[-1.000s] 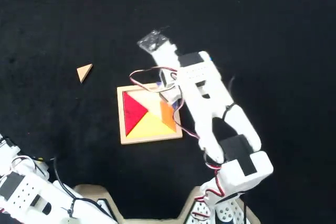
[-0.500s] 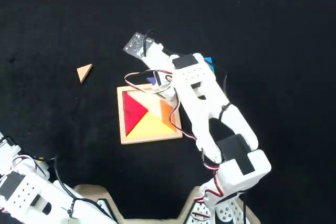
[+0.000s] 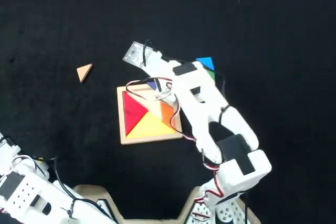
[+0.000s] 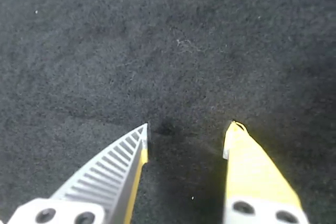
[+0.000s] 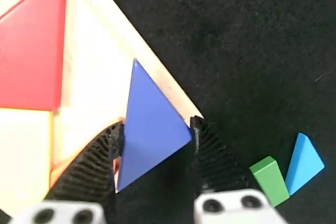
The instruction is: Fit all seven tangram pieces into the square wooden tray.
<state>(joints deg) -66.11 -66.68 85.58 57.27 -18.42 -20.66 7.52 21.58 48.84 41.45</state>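
The square wooden tray (image 3: 149, 139) lies mid-table and holds a red triangle (image 3: 132, 109), a yellow triangle (image 3: 149, 125) and an orange piece (image 3: 167, 114). My right gripper (image 3: 155, 85) is at the tray's far edge, shut on a dark blue triangle (image 5: 148, 121) that hangs across the tray's rim (image 5: 136, 45) at a corner. A tan triangle (image 3: 84, 71) lies apart to the tray's left. A light blue piece (image 3: 205, 63) and a green block (image 3: 211, 74) sit to the tray's far right. My left gripper (image 4: 186, 132) is open over bare black cloth.
The left arm (image 3: 21, 187) rests at the near left corner of the table. The right arm's white body (image 3: 210, 114) crosses the tray's right side. Black cloth covers the table all around.
The right arm has swung left toward the tray's far edge, carrying the dark blue triangle. The light blue and green pieces came out from under it.
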